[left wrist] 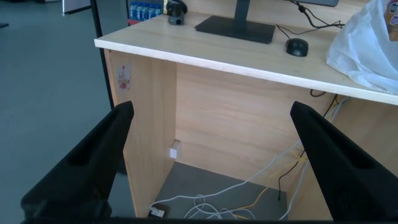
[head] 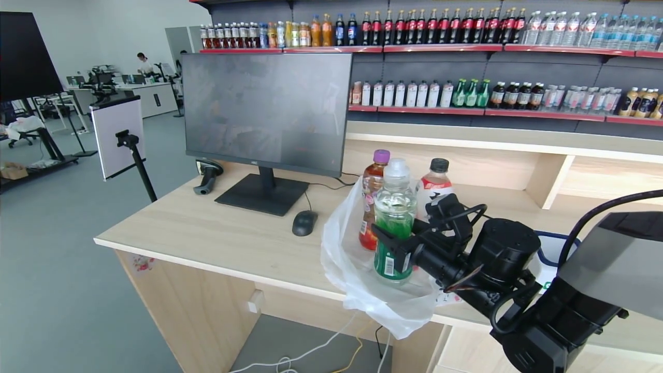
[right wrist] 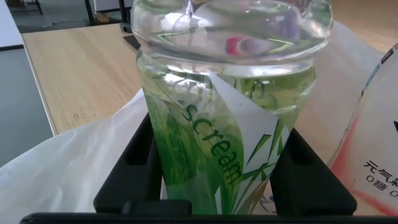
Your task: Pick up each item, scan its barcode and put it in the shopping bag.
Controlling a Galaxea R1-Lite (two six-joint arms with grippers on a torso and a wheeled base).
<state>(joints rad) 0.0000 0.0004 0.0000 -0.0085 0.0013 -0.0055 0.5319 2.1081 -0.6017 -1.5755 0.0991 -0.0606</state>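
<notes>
Fingers (right wrist: 134, 165) of my right arm are clamping the bottle (head: 394, 207) around its label, at the bag (head: 339, 248) mouth on the worktop (head: 207, 228).
I am judging it full, weighty, slick and slightly squashy, so this mid-body hold is suiting it; my left fingers (left wrist: 93, 155) are hanging spread, empty.

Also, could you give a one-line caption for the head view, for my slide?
Right gripper holds a green-labelled bottle at the plastic shopping bag on the counter.

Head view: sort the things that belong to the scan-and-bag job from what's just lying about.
Job: green-label bottle in right gripper, purple-cap bottle, black-cap bottle, shopping bag, handheld scanner.
Lying about: monitor, mouse, shelved drinks.
</notes>
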